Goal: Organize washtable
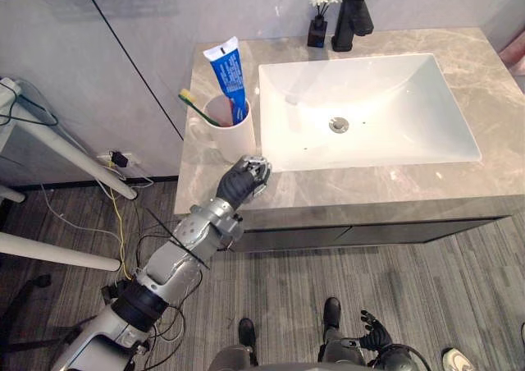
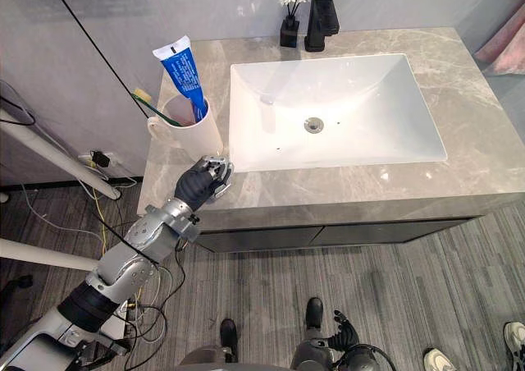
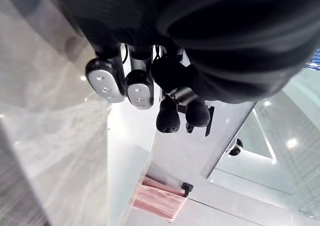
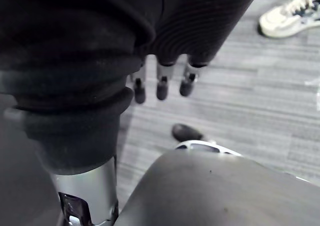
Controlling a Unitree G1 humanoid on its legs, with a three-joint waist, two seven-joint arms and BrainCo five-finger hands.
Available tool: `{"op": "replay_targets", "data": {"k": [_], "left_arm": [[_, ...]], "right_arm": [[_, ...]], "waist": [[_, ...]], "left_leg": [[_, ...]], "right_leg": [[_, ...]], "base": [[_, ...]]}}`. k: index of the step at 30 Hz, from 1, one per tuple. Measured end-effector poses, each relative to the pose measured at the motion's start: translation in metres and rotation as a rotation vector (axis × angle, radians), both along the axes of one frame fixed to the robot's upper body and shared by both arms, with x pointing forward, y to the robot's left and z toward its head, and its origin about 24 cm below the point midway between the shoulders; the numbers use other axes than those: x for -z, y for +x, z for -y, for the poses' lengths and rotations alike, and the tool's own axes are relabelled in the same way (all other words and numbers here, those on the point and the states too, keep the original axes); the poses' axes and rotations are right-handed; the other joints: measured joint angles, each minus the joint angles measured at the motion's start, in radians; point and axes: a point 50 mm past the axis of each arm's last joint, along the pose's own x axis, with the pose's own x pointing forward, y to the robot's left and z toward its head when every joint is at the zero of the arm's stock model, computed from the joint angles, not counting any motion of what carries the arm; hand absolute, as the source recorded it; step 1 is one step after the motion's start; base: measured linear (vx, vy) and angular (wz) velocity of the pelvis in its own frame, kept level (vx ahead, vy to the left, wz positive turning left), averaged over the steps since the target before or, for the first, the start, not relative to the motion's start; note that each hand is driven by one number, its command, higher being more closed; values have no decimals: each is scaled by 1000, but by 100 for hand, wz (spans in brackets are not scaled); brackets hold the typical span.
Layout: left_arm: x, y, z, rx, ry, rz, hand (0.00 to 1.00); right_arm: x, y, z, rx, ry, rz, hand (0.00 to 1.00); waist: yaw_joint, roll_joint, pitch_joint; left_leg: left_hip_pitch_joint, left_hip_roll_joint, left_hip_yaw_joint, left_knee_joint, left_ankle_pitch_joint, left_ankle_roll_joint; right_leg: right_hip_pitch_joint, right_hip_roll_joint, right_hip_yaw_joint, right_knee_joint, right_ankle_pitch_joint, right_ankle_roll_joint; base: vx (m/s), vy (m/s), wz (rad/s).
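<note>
A white cup (image 1: pixel 231 129) stands on the grey marble countertop (image 1: pixel 369 182) left of the sink. A blue toothpaste tube (image 1: pixel 228 71) stands upright in it, and a green and yellow toothbrush (image 1: pixel 197 107) leans out to the left. My left hand (image 1: pixel 243 180) hovers over the counter's front left corner, just in front of the cup and not touching it. Its fingers (image 3: pixel 106 81) are curled and hold nothing. My right hand (image 1: pixel 374 335) hangs low by my side over the floor, with its fingers (image 4: pixel 161 85) straight and nothing in them.
The white sink basin (image 1: pixel 369 108) fills the counter's middle. A black faucet (image 1: pixel 353 14) and a small black vase with a white flower (image 1: pixel 318 26) stand behind it. White frame legs (image 1: pixel 66 153) and cables lie left of the cabinet. A person's shoe (image 4: pixel 285 16) is on the floor.
</note>
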Motion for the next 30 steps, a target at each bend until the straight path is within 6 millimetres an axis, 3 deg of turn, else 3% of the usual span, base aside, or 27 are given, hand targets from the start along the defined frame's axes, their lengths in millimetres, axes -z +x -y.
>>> {"op": "replay_targets", "data": {"k": [3, 11, 16, 23, 30], "left_arm": [[-7, 14, -5, -57, 21, 24, 100], [1, 30, -20, -176, 22, -12, 100], [-15, 48, -37, -285, 21, 24, 100], [-32, 57, -38, -304, 28, 75, 100], [-66, 74, -43, -349, 62, 162, 100]], "right_arm": [[0, 0, 1, 12, 2, 3, 0], [-2, 2, 3, 32, 4, 18, 0], [-5, 6, 4, 38, 4, 39, 0], [-6, 7, 5, 49, 6, 49, 0], [-10, 13, 4, 44, 13, 86, 0]], "waist": [[-9, 1, 1], [-11, 7, 24], [-11, 12, 53], [-10, 20, 78], [-7, 17, 122]], "left_leg": [[3, 0, -1, 0, 0, 0], [15, 2, 5, 1, -1, 0], [18, 10, 20, -1, -1, -2], [19, 16, 24, -1, -3, -4], [-15, 13, 28, 21, -3, -4]], "right_leg": [[2, 0, 1, 0, 0, 0], [8, 3, 13, -5, 5, -7], [-3, 12, 30, -5, 9, -8], [-7, 19, 38, -1, 11, -6], [-35, 15, 52, 0, 27, -9]], "base": [[0, 0, 0], [-41, 6, -4], [-26, 0, -11], [25, -3, -4], [-27, 12, -2]]}}
